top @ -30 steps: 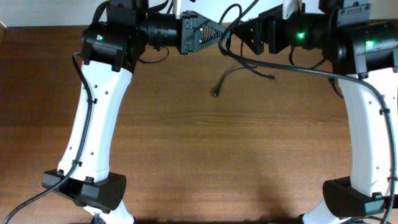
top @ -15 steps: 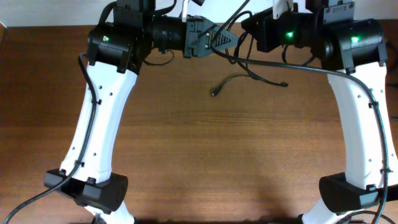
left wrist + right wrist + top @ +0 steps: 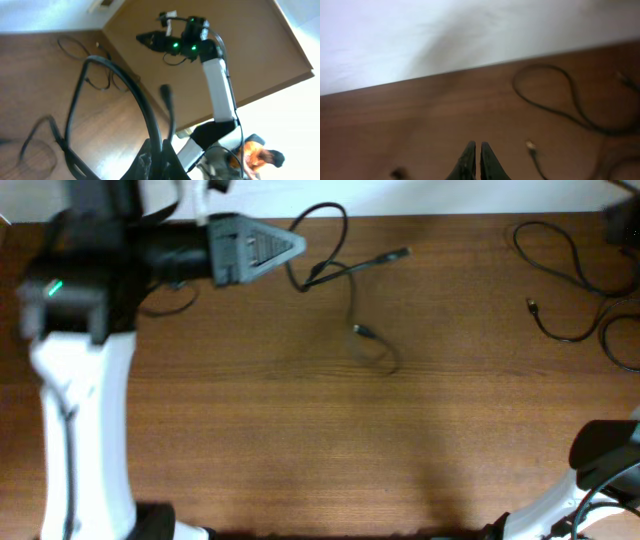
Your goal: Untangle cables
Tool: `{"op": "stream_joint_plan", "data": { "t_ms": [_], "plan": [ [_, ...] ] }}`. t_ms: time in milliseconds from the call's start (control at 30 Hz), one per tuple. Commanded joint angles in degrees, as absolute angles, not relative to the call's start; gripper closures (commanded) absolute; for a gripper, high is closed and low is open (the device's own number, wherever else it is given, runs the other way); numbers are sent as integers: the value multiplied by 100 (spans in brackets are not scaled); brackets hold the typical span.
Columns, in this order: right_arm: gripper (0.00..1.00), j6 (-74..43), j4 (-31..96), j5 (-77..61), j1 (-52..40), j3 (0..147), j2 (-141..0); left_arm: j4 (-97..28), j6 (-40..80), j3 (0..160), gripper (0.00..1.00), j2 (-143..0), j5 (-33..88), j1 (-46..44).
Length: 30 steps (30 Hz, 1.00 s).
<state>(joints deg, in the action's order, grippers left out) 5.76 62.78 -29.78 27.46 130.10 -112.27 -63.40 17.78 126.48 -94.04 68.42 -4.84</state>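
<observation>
My left gripper (image 3: 297, 247) points right at the table's back left, shut on one of the black cables (image 3: 330, 225). That cable loops up behind the tip; one plug end (image 3: 400, 253) trails right, another end (image 3: 361, 331) hangs lower toward the table. In the left wrist view the held cable (image 3: 125, 85) arches up from my closed jaws (image 3: 161, 150). A second cable (image 3: 565, 265) lies loose in loops at the back right, its plug (image 3: 532, 306) pointing left. My right gripper (image 3: 475, 145) is shut with nothing in it, above the wood near that cable's loop (image 3: 555, 92) and plug (image 3: 531, 145).
The right arm (image 3: 217, 85) shows in the left wrist view, reaching over the table's far corner. Its base (image 3: 605, 450) sits at the front right. Thicker arm wiring (image 3: 620, 340) runs along the right edge. A white wall (image 3: 445, 35) lies behind the table.
The two arms have pulled apart: the left one swung left with its cable, the right one swung off to the right. The right gripper has shut, empty, and a cable now lies at the back right.
</observation>
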Motion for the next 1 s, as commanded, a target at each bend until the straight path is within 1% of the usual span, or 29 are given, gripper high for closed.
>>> {"op": "stream_joint_plan", "data": {
  "t_ms": [0, 100, 200, 267, 367, 400, 433, 467, 500, 600, 667, 767, 800, 967],
  "plan": [
    [96, 556, 6348, -3540, 2694, 13082, -11004, -6547, 1616, 12735, 100, -9148, 6340, -429],
    [96, 556, 6591, -3542, 2368, 13082, -10997, -6510, 1472, 12733, 100, -9225, 6222, -609],
    [96, 556, 6884, -3734, 1824, 13082, -10997, -6344, 1474, 12733, 100, -9236, 5798, -639],
    [96, 554, 7131, -3872, 1334, 13082, -10997, -5996, 1538, 12735, 100, -9240, 5793, -639],
    [96, 556, 7264, -4106, 550, 13082, -10997, -5865, 1538, 12735, 100, -9240, 5575, -639],
    [89, 556, 7236, -4158, 228, 13082, -10997, -5865, 1538, 12735, 100, -9258, 5566, -639],
    [60, 556, 7192, -4160, -19, 13082, -10997, -5865, 1535, 12735, 100, -9284, 5564, -639],
    [19, 558, 7057, -4160, -320, 13085, -10991, -5861, 1531, 12735, 100, -9338, 5542, -639],
    [7, 558, 6855, -4160, -519, 13085, -10971, -5859, 1466, 12733, 100, -9443, 5498, -639],
    [7, 550, 6637, -4163, -672, 13205, -10807, -5688, 1535, 12733, 100, -9784, 5607, -705],
    [7, 506, 6663, -4158, -674, 13428, -10615, -4591, 2244, 12735, 100, -10057, 6184, -825],
    [7, 370, 6667, -4160, -674, 13531, -10433, -2829, 3326, 12733, 100, -10232, 6322, -965],
    [7, 353, 6683, -4163, -674, 13531, -10420, -2552, 3391, 12735, 100, -10235, 6307, -1026],
    [7, 220, 6302, -4182, -674, 13531, -10418, -2226, 3345, 12733, 100, -10315, 5861, -1365]
  ]
}}
